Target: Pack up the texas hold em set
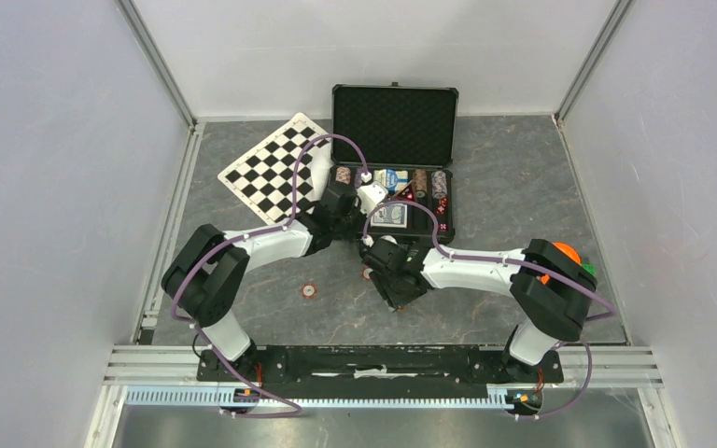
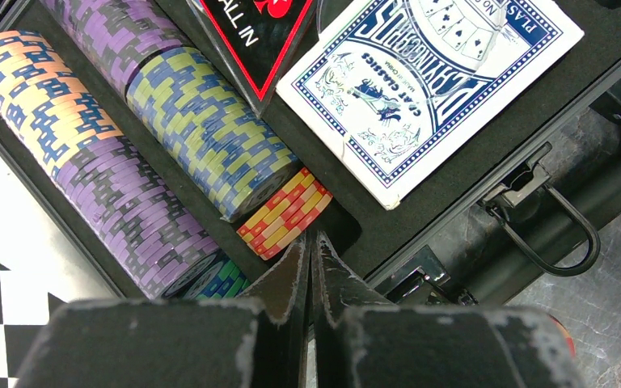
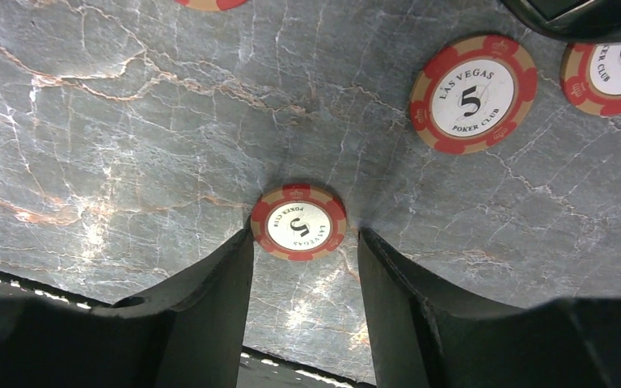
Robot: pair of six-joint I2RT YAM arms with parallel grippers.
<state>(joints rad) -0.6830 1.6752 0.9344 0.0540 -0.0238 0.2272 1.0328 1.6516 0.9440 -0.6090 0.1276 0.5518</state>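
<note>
The left arm [image 1: 271,241] is stretching forward to the front left corner of the case [image 1: 394,126]. The left gripper [image 2: 311,252] is hanging there with its fingers pressed together and holding nothing, close over the chip ends. The black case is lying open, its foam-lined lid standing upright. Inside, two chip rows [image 2: 113,186] are showing stripes of orange, purple, green-blue and red-yellow, beside one blue card deck [image 2: 420,89] and one black-and-red "ALL IN" button [image 2: 251,40]. The right arm [image 1: 471,269] is bending in low before the case. The right gripper [image 3: 305,240] is spreading its fingers either side of one red chip [image 3: 298,221] that is lying flat. Three more red chips [image 3: 473,93] are lying loose in front of the case.
</note>
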